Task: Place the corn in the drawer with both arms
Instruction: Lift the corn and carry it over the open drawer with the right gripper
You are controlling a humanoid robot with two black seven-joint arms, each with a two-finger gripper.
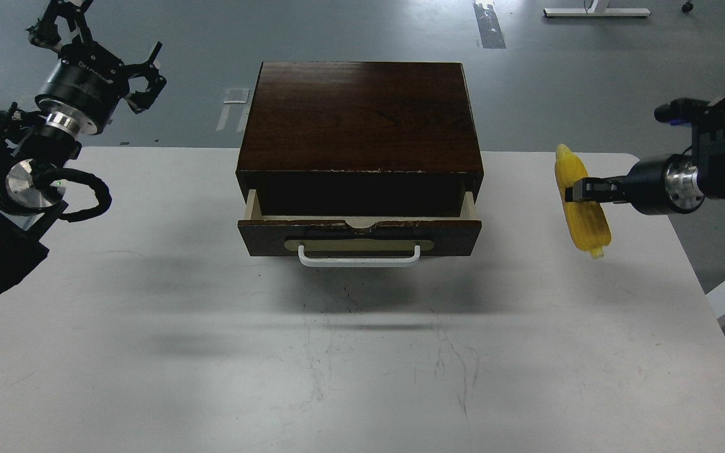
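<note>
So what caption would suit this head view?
Right hand holds the corn aloft beside the partly open drawer; left hand waits raised.
</note>
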